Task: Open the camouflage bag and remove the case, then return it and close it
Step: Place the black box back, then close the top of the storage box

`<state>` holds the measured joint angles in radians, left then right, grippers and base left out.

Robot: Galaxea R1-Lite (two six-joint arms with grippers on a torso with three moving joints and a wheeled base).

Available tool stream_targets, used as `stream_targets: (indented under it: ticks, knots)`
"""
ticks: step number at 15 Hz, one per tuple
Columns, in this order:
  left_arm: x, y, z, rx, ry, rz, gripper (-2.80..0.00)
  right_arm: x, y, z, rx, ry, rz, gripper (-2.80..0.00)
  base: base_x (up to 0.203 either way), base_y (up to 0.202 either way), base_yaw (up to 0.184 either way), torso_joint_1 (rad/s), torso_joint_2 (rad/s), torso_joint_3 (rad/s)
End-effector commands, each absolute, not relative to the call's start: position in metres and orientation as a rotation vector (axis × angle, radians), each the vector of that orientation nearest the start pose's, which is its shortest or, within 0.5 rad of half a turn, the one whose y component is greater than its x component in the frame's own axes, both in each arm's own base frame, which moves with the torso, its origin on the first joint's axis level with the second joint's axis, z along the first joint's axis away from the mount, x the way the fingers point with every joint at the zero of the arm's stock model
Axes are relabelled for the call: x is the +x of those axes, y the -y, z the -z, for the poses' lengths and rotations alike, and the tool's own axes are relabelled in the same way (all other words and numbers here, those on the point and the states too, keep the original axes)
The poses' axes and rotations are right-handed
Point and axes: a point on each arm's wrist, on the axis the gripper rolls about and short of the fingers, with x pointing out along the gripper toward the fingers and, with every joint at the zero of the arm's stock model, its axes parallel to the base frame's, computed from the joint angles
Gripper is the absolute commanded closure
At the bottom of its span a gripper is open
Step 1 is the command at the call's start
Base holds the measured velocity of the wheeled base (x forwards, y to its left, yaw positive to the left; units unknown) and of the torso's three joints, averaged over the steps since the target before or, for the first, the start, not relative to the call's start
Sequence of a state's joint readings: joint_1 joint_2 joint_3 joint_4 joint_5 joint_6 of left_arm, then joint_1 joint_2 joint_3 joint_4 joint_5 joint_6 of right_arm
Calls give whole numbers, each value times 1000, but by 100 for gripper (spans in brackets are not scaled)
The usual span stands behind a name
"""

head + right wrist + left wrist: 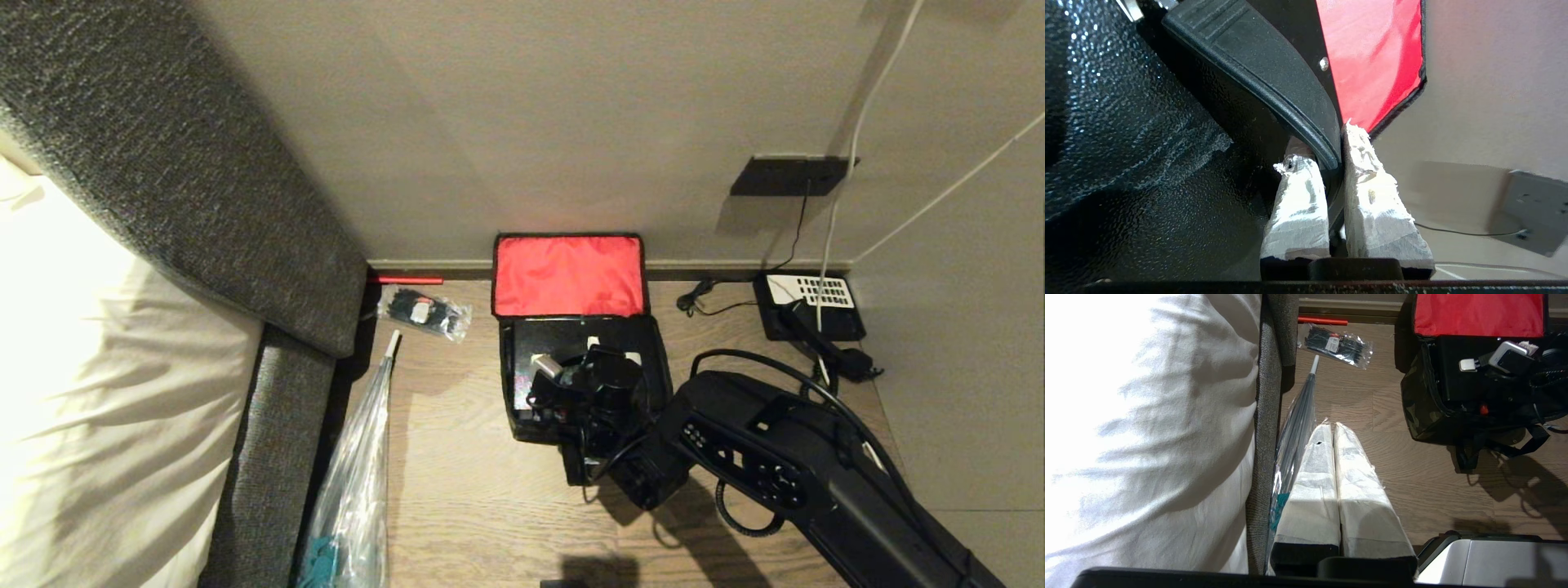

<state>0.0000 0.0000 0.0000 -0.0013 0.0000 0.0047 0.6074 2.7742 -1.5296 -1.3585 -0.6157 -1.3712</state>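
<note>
You see the bag (522, 392) in green-black camouflage with its lid lining (569, 275) bright red, and the case (1147, 134) a speckled glossy black. The floor (457, 457) is brown wood grain, the wall (571, 122) plain beige, the phone (808, 306) black with white keys.

camouflage bag (522, 408) against wall, case (555, 343) inside; phone (808, 306) right, packet (424, 313) left
</note>
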Motion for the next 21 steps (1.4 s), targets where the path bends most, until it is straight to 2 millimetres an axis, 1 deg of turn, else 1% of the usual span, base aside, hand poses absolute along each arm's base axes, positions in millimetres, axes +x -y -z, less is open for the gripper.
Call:
stream_targets:
  ticks: [1, 2, 3, 6, 9, 11, 12, 13, 15, 17, 19, 20, 21]
  knots:
    - [-23, 0, -76, 5, 2, 0, 0, 423, -277, 33, -1312, 59, 70, 0, 0, 0, 0, 0, 0, 0]
    - [-23, 0, -76, 5, 2, 0, 0, 423, -277, 34, -1313, 53, 73, 0, 0, 0, 0, 0, 0, 0]
    - [-23, 0, -76, 5, 2, 0, 0, 422, -275, 37, -1323, 27, 79, -280, 0, 0, 0, 0, 0, 0]
    - [-23, 0, -76, 5, 2, 0, 0, 420, -274, 44, -1316, 6, 83, -280, 0, 0, 0, 0, 0, 0]
    - [-23, 0, -76, 5, 2, 0, 0, 415, -271, 42, -1307, -3, 77, -280, 0, 0, 0, 0, 0, 0]
    - [-23, 0, -76, 5, 2, 0, 0, 403, -266, 23, -1286, 9, 78, -280, 0, 0, 0, 0, 0, 0]
    - [-23, 0, -76, 5, 2, 0, 0, 397, -262, 7, -1275, 18, 83, -280, 0, 0, 0, 0, 0, 0]
    - [-23, 0, -76, 5, 2, 0, 0, 390, -258, -9, -1267, 25, 88, 0, 0, 0, 0, 0, 0, 0]
    - [-23, 0, -76, 5, 2, 0, 0, 372, -245, -48, -1258, 31, 97, 0, 0, 0, 0, 0, 0, 0]
    - [-23, 0, -76, 5, 2, 0, 0, 350, -229, -88, -1226, 24, 120, 0, 0, 0, 0, 0, 0, 0]
    - [-23, 0, -76, 5, 2, 0, 0, 318, -203, -129, -1175, -5, 166, 0, 0, 0, 0, 0, 0, 0]
    - [-23, 0, -76, 5, 2, 0, 0, 302, -188, -146, -1154, -17, 181, 0, 0, 0, 0, 0, 0, 0]
    - [-23, 0, -76, 5, 2, 0, 0, 282, -171, -165, -1130, -30, 199, 0, 0, 0, 0, 0, 0, 0]
